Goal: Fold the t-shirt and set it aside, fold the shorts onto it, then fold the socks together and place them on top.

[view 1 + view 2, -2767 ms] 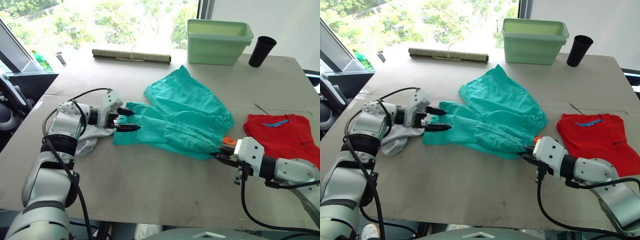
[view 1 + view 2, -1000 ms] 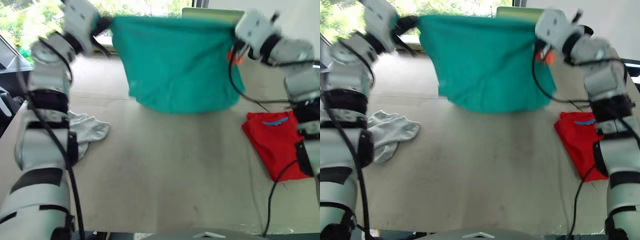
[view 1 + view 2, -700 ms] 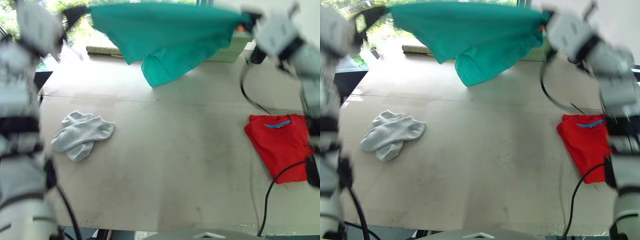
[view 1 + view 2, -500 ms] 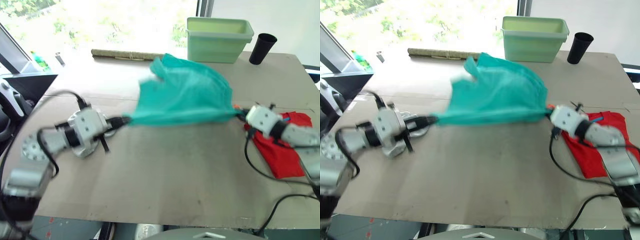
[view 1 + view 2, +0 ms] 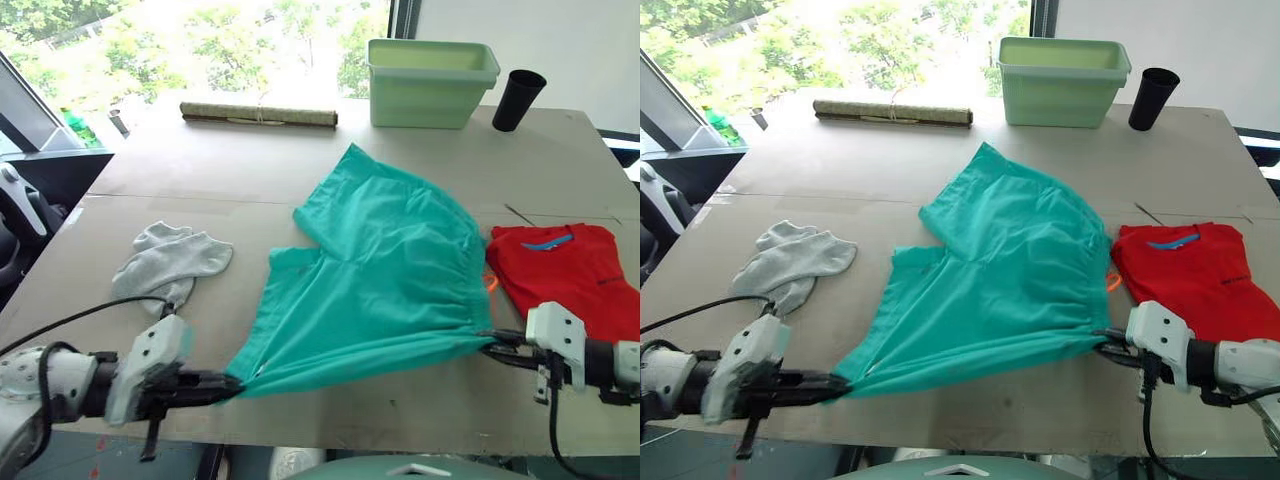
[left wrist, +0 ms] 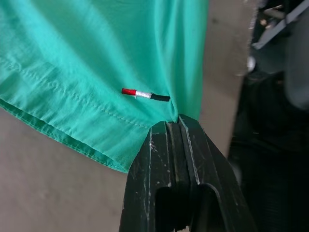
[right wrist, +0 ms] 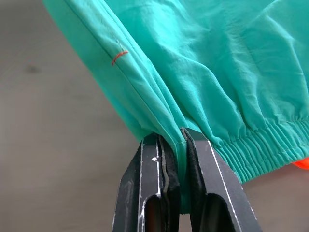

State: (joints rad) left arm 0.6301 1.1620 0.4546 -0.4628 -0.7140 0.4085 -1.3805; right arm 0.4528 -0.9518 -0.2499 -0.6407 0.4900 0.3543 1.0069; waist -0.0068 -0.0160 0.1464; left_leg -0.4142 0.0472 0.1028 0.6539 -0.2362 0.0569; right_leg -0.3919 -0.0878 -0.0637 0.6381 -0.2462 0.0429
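We see shorts spread flat mid-table. Left gripper pinches near left corner, right gripper pinches waistband corner. T-shirt lies folded at right, socks at left.
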